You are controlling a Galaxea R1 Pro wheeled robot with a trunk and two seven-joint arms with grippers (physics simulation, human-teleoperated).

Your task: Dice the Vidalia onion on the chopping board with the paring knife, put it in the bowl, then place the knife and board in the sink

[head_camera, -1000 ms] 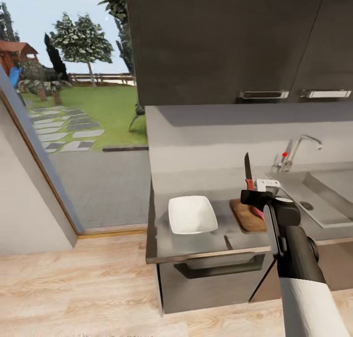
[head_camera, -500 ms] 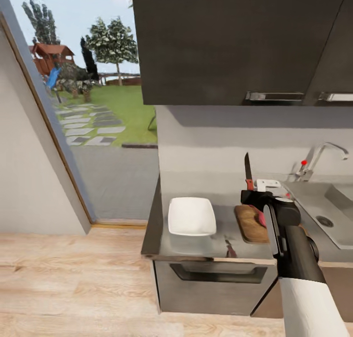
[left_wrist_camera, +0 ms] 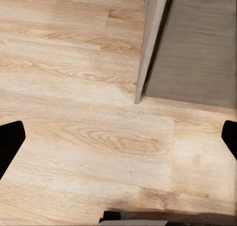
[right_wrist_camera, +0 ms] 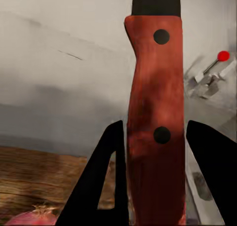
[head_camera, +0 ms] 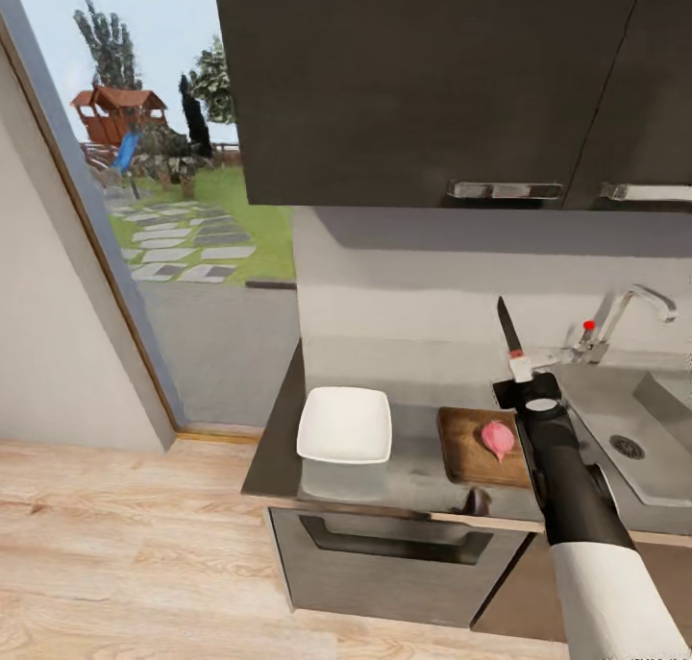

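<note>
Since a second ago the whole head view has been swinging, so the camera is moving rather than the kitchen; against the arm, though, the onion [head_camera: 498, 438] is now showing clear on the board [head_camera: 476, 449] where the forearm was hiding most of it, and the knife [head_camera: 507, 330] is leaning a little instead of standing straight.

At the lower right of the head view the right gripper [head_camera: 528, 383] is clenching the knife by its red handle, blade pointing up and away from the counter [head_camera: 418, 468], probably to keep the edge off things until the cut. The right wrist view is showing the handle [right_wrist_camera: 157, 122] between the two dark fingers [right_wrist_camera: 96, 181], with the onion peeking at the lower left over the board's grain. The gripper is hovering just behind the board's right end, near the onion.

Left of the board, apart from it, the bowl [head_camera: 346, 425] is sitting empty and waiting for the dice. At the right edge the sink [head_camera: 663, 449] and faucet [head_camera: 630, 309] are lying beyond the arm.

Over the wooden floor [left_wrist_camera: 89, 137] the left gripper [left_wrist_camera: 118, 137] is hanging released, fingertips wide at the view's edges.

The dicing itself looks not yet begun.
</note>
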